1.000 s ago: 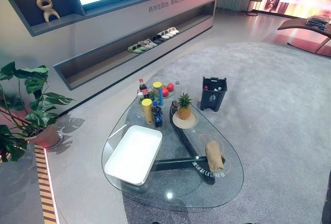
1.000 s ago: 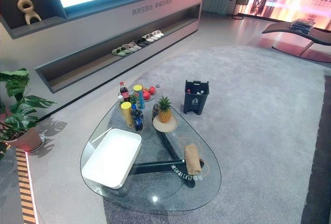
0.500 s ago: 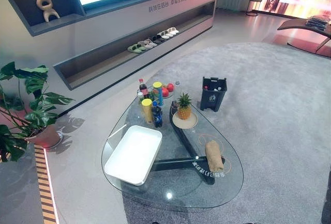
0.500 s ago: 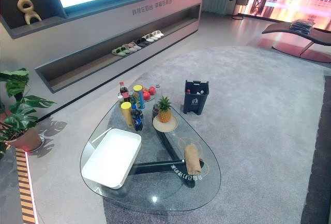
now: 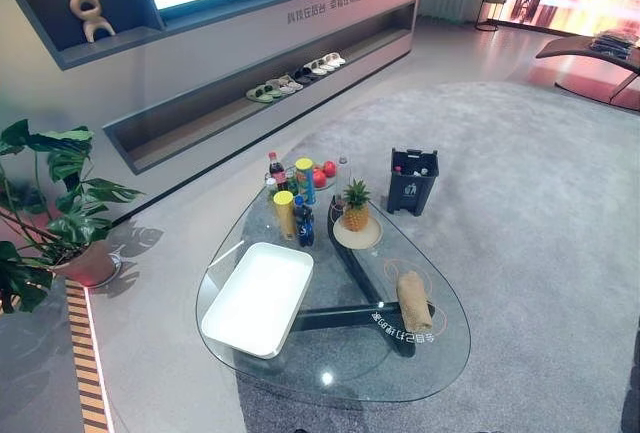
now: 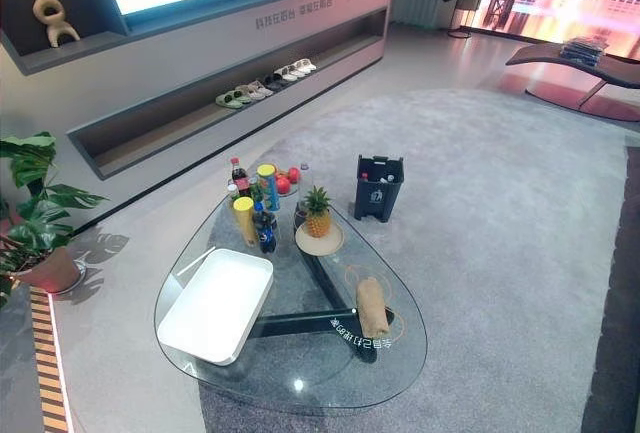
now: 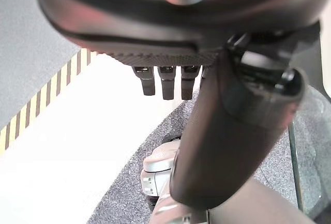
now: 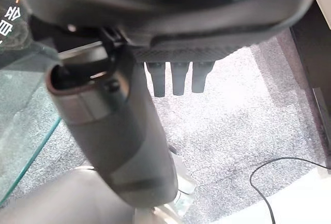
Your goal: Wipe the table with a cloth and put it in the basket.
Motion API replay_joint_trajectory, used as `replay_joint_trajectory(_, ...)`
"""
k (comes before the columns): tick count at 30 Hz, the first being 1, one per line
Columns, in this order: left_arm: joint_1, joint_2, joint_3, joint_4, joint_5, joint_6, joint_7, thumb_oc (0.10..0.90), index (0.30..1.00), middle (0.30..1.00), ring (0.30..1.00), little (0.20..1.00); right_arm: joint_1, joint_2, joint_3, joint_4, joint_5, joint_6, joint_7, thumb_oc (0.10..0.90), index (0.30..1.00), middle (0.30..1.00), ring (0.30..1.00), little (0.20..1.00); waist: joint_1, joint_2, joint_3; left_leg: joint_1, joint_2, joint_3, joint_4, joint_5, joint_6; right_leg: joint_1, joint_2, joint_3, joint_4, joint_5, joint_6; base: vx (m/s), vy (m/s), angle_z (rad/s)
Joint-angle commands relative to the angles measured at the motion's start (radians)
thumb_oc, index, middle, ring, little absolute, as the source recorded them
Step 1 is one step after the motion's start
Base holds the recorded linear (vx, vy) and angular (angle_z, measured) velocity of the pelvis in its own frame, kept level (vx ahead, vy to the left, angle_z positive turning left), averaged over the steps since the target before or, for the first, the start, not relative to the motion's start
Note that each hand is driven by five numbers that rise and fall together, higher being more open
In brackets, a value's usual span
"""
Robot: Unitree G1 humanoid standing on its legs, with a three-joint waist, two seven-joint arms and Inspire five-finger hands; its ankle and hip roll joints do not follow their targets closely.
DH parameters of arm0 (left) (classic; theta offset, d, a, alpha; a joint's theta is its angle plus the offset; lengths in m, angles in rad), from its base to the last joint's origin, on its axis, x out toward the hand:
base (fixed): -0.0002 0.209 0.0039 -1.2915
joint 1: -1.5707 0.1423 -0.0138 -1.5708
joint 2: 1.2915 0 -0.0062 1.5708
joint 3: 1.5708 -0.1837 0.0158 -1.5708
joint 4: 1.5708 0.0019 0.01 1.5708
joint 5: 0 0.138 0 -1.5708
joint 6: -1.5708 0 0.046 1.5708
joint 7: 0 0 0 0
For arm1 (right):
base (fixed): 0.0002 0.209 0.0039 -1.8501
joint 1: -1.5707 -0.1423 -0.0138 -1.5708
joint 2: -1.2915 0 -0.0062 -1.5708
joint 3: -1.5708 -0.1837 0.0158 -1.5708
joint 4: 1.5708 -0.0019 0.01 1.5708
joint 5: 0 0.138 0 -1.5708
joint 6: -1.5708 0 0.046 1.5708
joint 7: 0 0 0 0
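**Both hands hung free, cloth lay on the table**

Left hand (image 7: 217, 131) hung above the carpet with its fingers (image 7: 166, 81) straight and nothing in its grasp. Right hand (image 8: 119, 125) did the same, fingers (image 8: 178, 81) loose and straight, beside the glass edge.

On the glass table (image 5: 330, 378), from left to right: a white tray-like basket (image 5: 258, 298) sat at the left end. Beyond it stood a cluster of bottles (image 5: 290, 208) with red fruit (image 5: 322, 174) behind. A pineapple (image 5: 356, 207) stood on a plate just right of them. The tan cloth (image 5: 413, 300), rolled up, lay near the right edge, well apart from the basket. A dark bin (image 5: 412, 181) stood on the carpet past the table.
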Motion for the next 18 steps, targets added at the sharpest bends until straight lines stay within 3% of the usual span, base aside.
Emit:
replay_joint_trajectory(1, -0.094, -0.001, 0.023, 0.001, -0.098, -0.071, -0.015, 0.800, 0.900, 0.900, 0.900, 0.900, -0.066, -0.022, 0.015, 0.033, -0.013, 0.016, -0.001, 0.800, 0.900, 0.900, 0.900, 0.900, -0.007, -0.017, 0.071, -0.010, -0.029, 0.027, 0.001, -0.041, 0.006, -0.052, -0.023, 0.014, 0.005, 0.059, 0.031, -0.06, 0.032, -0.03)
replay_joint_trajectory(9, -0.235, 0.022, -0.014, -0.086, -0.262, -0.142, 0.007, 0.800, 0.900, 0.900, 0.900, 0.900, -0.202, -0.064, 0.041, -0.008, 0.086, 0.019, -0.061, 0.800, 0.900, 0.900, 0.900, 0.900, -0.021, 0.013, 0.268, -0.220, -0.040, 0.003, 0.001, 0.035, 0.021, -0.285, 0.000, 0.061, 0.034, 0.112, 0.013, -0.23, 0.014, -0.05)
replay_joint_trajectory(15, -0.291, 0.070, -0.006, -0.138, -0.329, -0.148, -0.002, 0.800, 0.900, 0.900, 0.900, 0.900, -0.237, -0.102, 0.033, -0.044, 0.160, 0.014, -0.119, 0.800, 0.900, 0.900, 0.900, 0.900, -0.009, 0.020, 0.363, -0.320, -0.051, -0.013, 0.010, 0.081, 0.010, -0.406, 0.001, 0.040, 0.128, 0.094, 0.002, -0.14, -0.005, 0.00)
replay_joint_trajectory(18, -0.305, 0.075, -0.020, -0.143, -0.325, -0.153, -0.005, 0.800, 0.900, 0.900, 0.900, 0.900, -0.253, -0.114, 0.021, -0.053, 0.213, 0.008, -0.156, 0.800, 0.900, 0.900, 0.900, 0.900, 0.001, 0.019, 0.394, -0.417, -0.069, -0.025, 0.113, 0.072, 0.011, -0.493, -0.006, 0.024, 0.227, 0.071, -0.003, -0.17, -0.021, 0.09)
